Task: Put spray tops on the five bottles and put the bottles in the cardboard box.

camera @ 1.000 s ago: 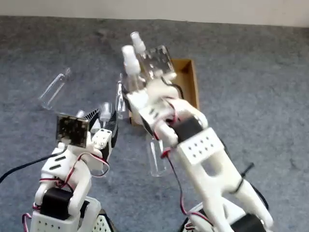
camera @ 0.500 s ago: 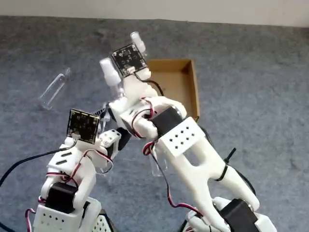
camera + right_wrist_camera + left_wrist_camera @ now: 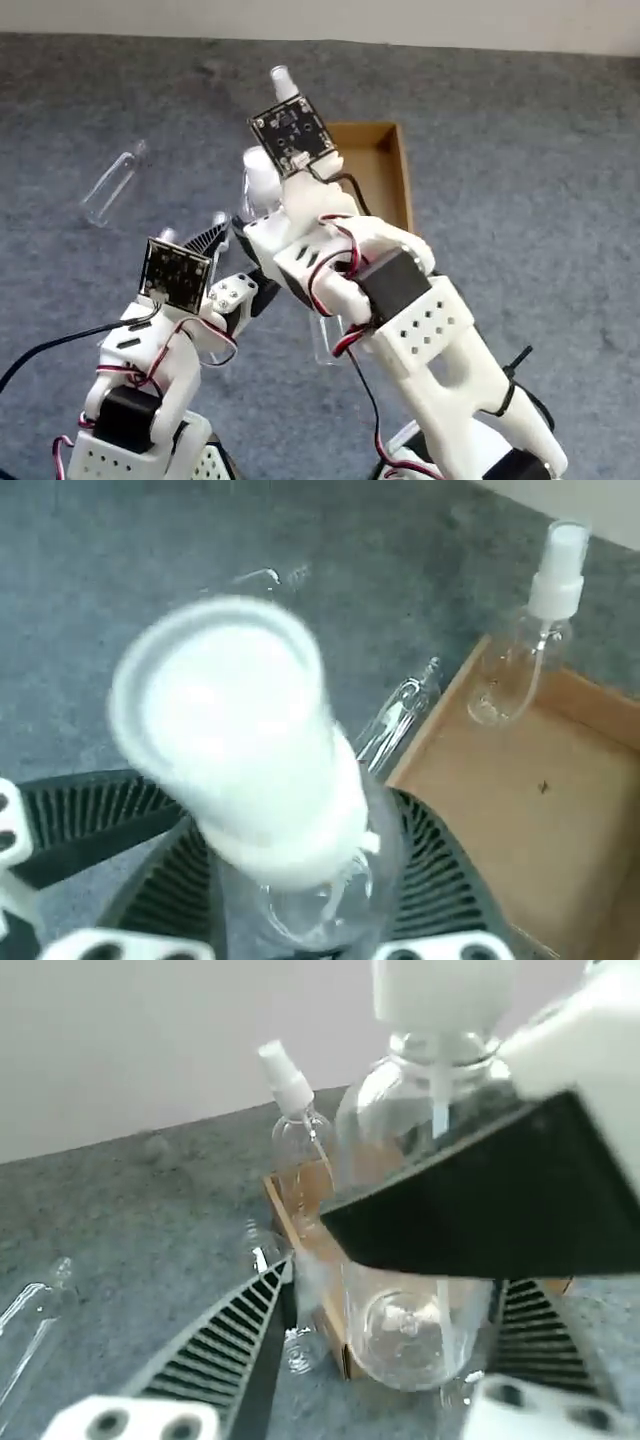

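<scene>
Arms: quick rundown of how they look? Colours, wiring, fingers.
The left arm and right arm are white plastic shells with black motors. Loose red, black and white wires run along them. Fingers are black and ribbed. Each wrist carries a bare dark circuit board.

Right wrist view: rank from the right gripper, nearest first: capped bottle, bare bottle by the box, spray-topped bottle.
1. Capped bottle: in the right gripper.
2. Bare bottle: lying beside the cardboard box.
3. Spray-topped bottle: at the box's far corner.
</scene>
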You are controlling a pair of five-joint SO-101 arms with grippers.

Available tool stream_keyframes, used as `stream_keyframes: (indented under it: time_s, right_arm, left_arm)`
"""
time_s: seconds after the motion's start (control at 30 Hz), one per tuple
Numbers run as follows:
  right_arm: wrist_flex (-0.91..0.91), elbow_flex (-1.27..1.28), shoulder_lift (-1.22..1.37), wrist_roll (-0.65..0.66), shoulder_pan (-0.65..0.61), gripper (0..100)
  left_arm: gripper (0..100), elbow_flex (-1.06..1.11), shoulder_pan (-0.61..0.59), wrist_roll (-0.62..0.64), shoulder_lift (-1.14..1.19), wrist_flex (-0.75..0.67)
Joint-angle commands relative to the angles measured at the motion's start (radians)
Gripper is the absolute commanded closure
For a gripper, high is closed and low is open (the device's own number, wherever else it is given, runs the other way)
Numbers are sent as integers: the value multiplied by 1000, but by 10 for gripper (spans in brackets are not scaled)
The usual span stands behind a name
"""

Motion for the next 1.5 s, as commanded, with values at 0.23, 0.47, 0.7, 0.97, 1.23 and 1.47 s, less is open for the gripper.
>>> stream_keyframes:
  time_s: [0.23, 0.47, 0.7, 0.97, 1.23, 1.47]
  right_arm:
    - [-260, -67, 41, 14, 372, 995]
    - [-427, -70, 325, 14, 455, 995]
    - [-625, -70, 538, 15, 460, 995]
    - [-823, -71, 687, 75, 470, 995]
    - [-935, -73, 756, 83, 472, 995]
    - [-941, -182, 852, 83, 473, 995]
  left_arm:
    - [759, 2, -22, -6, 5, -14]
    - [759, 2, -22, -6, 10, -14]
    - [759, 2, -21, -6, 12, -14]
    - [759, 4, -16, -6, 12, -14]
    - [759, 4, -16, -6, 12, -14]
    - [759, 5, -16, -6, 12, -14]
